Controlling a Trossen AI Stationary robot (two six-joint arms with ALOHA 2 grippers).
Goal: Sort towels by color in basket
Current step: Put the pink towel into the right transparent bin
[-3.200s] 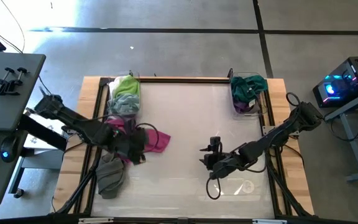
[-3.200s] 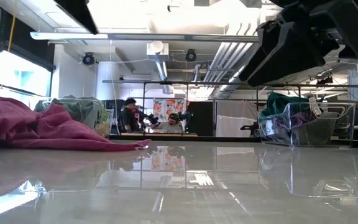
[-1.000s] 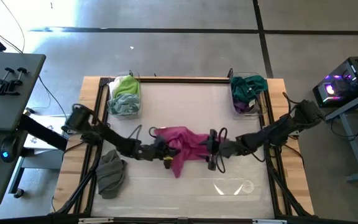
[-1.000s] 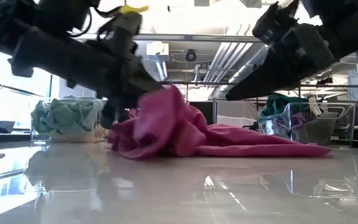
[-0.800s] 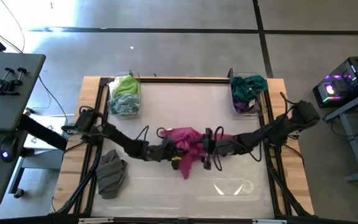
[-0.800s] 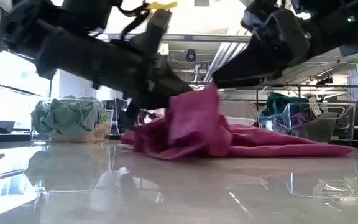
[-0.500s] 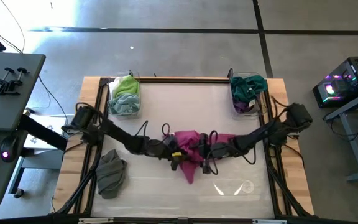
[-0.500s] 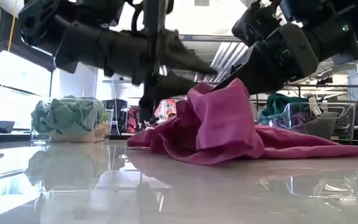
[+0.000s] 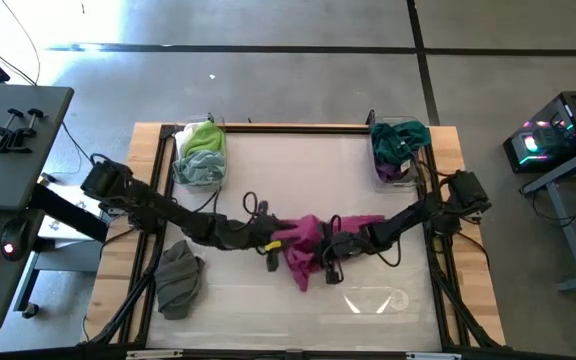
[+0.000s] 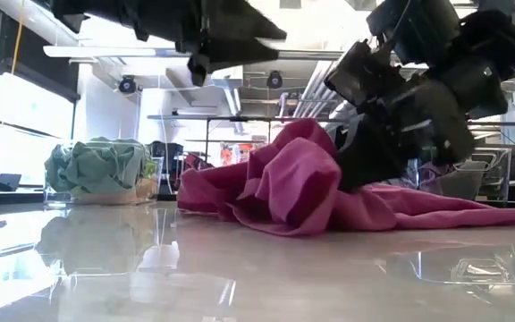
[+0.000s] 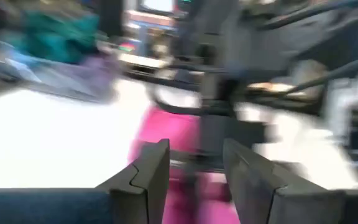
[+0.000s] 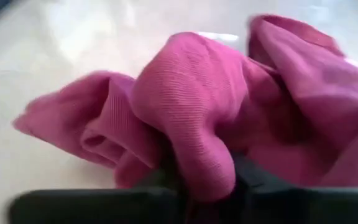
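Your right gripper (image 9: 326, 250) is pinching the magenta towel (image 9: 303, 240) mid-table; left gripper (image 9: 268, 243), at its 9 o'clock, hangs open.

Robotics lab, bare concrete floor (image 9: 268, 90), exposed ceiling ducts (image 10: 226, 85)

Both arms and the magenta towel (image 9: 303, 243) block the table's (image 9: 298, 160) middle. The far half lies open between the two corner baskets (image 9: 199, 160); the grey towel (image 9: 179, 280) crowds the near-left corner.
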